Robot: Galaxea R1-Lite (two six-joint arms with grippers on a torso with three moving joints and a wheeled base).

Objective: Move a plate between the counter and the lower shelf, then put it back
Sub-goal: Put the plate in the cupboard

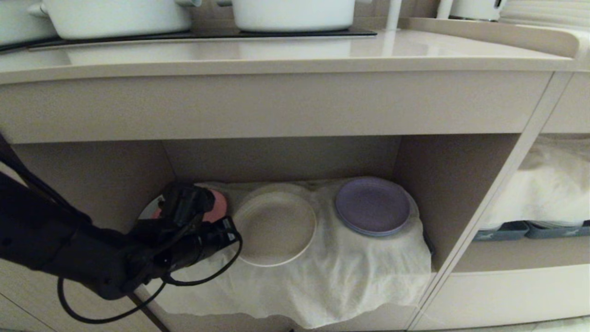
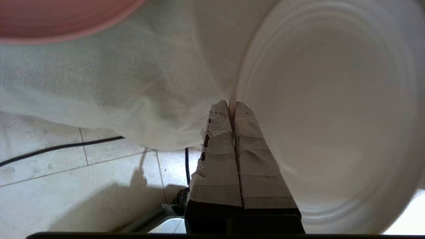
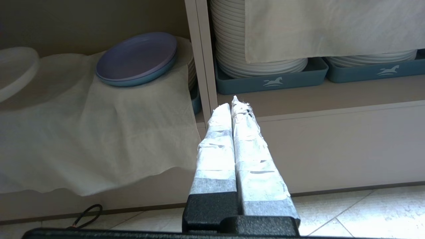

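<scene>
**Plate pinched at its rim in the lower shelf**

Kitchen cabinet front: the bench [image 1: 276,55] runs across the top, carrying three white pots [image 1: 295,14]; beneath it opens the lower shelf [image 1: 442,184], lined with one wrinkled cloth [image 1: 350,272]. On the cloth lie three groups of plates: the pink plate [image 1: 217,207] to the left, one cream plate [image 1: 275,228] in the middle, and the purple stack [image 1: 372,206] to the right. The left gripper [image 2: 233,108] reaches in from the left side; its jaws are closed on the cream plate's near-left rim, so the plate extends away from the jaws toward the shelf's middle. Being round, it has no long axis. The right gripper [image 3: 232,104] hangs outside the shelf, jaws closed and empty, well apart from the plate; the left arm is the nearer.
</scene>
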